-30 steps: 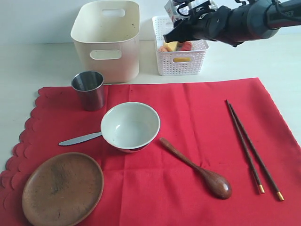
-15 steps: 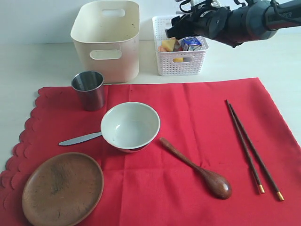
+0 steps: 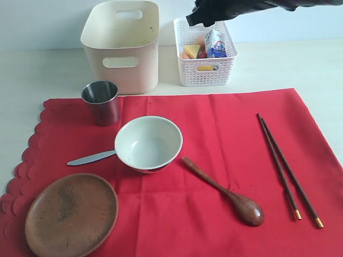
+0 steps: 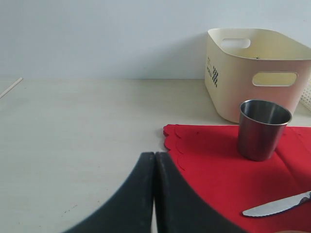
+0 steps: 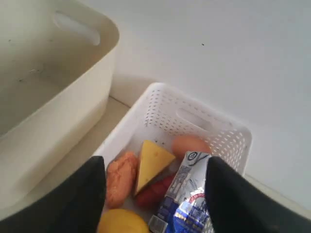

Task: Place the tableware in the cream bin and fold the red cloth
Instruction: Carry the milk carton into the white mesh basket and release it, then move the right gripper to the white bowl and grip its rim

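My right gripper [image 5: 154, 167] hangs released, its black fingers [image 5: 80, 204] spread wide with nothing between them, above the small white lattice basket [image 5: 160, 104] that holds a blue-white carton [image 5: 182, 199]. Just beside the basket stands the tall cream plastic bin [image 3: 120, 45]. My left gripper [image 4: 154, 159] is clenched on nothing, over the pale table [image 4: 73, 145] near the scalloped edge of the large red cloth [image 4: 218, 165]. The cloth lies flat, carrying a steel cup [image 3: 101, 101], a white bowl [image 3: 148, 143] touching a metal butter knife [image 3: 88, 158], a round brown wooden plate [image 3: 71, 213], a dark wooden spoon [image 3: 225, 191] and a pair of dark gold-tipped chopsticks [image 3: 286, 168].
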### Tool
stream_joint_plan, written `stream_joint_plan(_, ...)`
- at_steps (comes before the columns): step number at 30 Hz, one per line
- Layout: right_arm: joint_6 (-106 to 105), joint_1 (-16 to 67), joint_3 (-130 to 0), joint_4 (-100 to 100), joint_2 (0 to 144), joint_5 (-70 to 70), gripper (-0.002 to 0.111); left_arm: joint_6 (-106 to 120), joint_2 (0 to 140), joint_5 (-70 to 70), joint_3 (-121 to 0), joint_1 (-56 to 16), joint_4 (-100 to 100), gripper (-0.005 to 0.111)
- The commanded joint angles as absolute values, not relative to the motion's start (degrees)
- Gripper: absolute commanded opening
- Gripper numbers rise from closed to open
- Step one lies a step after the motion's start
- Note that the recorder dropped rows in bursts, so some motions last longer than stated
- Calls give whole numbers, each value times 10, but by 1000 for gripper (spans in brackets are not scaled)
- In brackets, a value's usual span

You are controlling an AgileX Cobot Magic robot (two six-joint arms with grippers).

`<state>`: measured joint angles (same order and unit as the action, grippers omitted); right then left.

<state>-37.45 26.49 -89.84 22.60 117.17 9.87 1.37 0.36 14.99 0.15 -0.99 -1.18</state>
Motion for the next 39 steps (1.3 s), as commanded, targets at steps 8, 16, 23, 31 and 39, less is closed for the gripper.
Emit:
stream_joint_plan(8,-328,249,-901,165,1043,251,10,13,0,147,0,-13,-11,3)
stream_joint_plan(16,-330,250,-899,194,1026,309,0,13,0,147,0,-13,-11,3)
stream_joint_plan(23,-350,250,-855,208,1024,312,0,13,0,147,0,-13,-11,3)
stream_joint_plan(31,-436,281,-816,266,1024,322,0,13,0,147,0,-13,-11,3)
stream_joint_plan(39,-439,325,-809,266,1024,368,0,13,0,147,0,-13,-11,3)
